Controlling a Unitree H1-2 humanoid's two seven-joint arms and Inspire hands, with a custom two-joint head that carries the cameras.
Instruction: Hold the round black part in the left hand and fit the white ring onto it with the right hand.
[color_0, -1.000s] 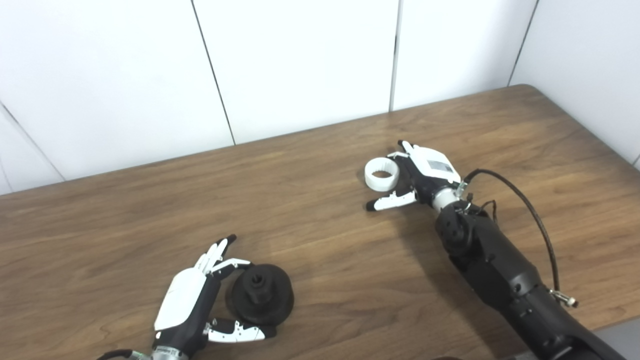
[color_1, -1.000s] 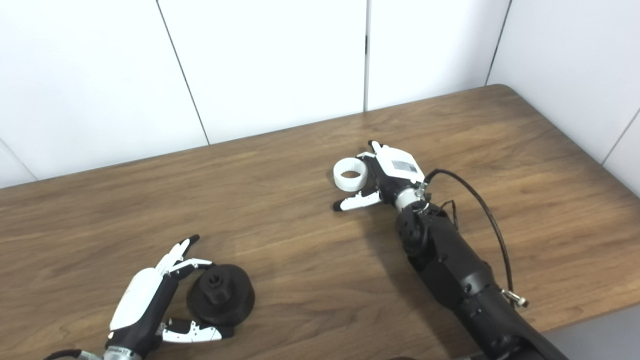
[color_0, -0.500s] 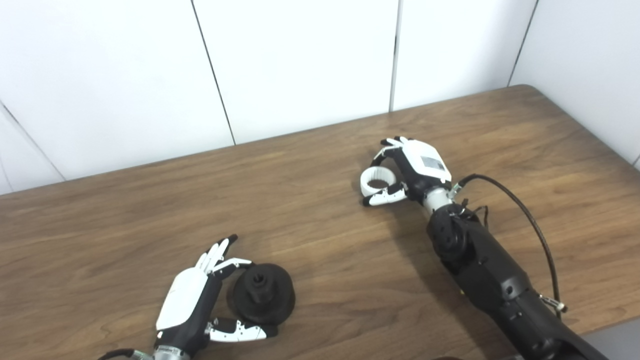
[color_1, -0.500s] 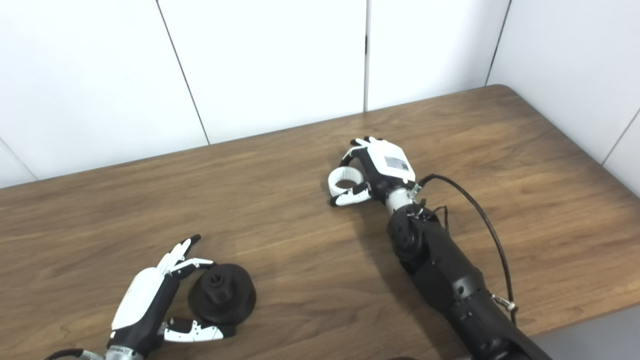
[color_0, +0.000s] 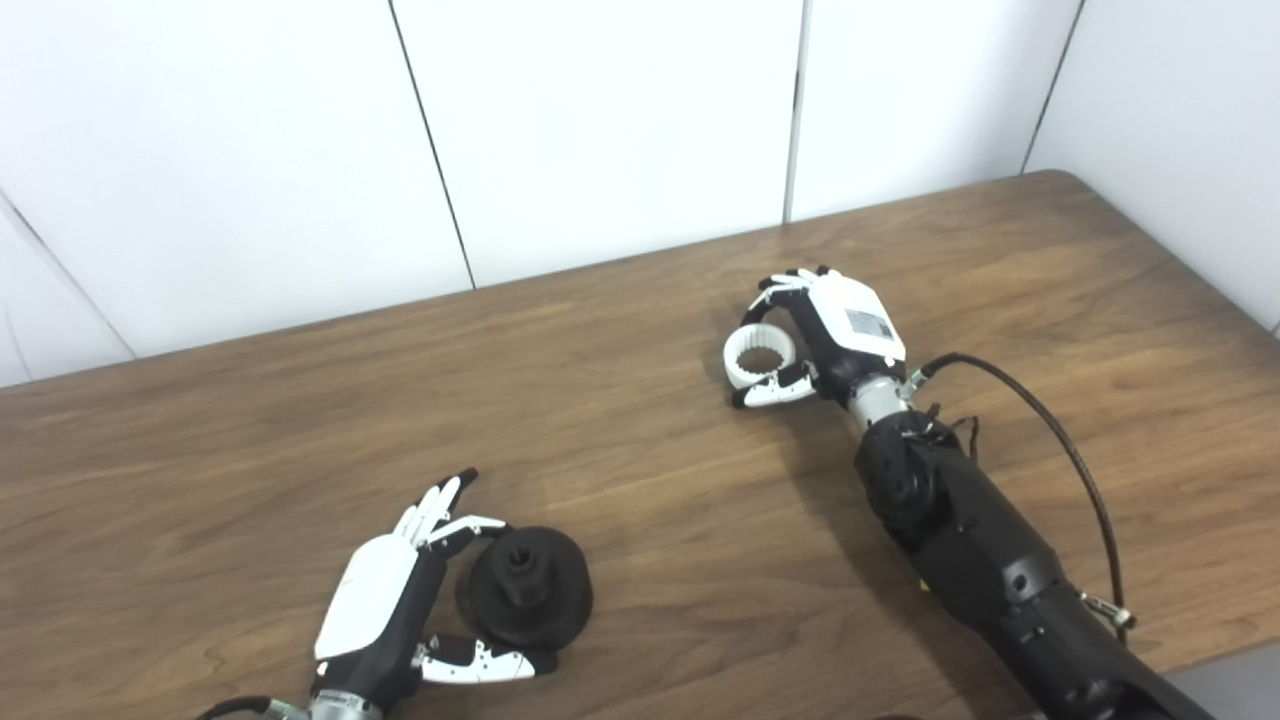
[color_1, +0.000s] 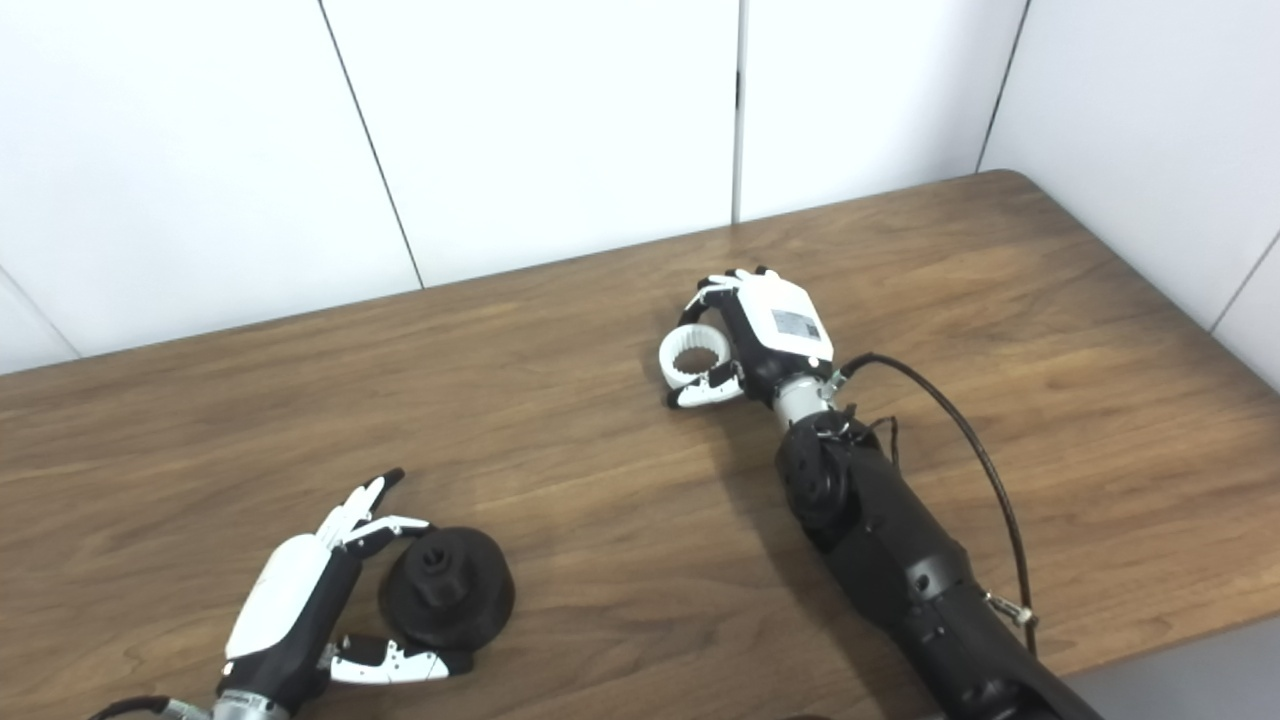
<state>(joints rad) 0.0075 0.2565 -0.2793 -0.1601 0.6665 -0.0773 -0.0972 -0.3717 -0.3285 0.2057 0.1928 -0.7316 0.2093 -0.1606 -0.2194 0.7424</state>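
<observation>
Matt black plastic-looking round part (color_0: 528, 594), white toothed plastic-looking ring (color_0: 758, 358), smooth wood-grain table (color_0: 640, 480), glossy white hand shells

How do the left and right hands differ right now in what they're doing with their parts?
The right hand has its fingers curled around the white ring; the left hand is spread open beside the round black part, not clamped on it. The right hand sits far out on the table; the left hand is near the front edge. Both have their part between fingers and thumb.
</observation>
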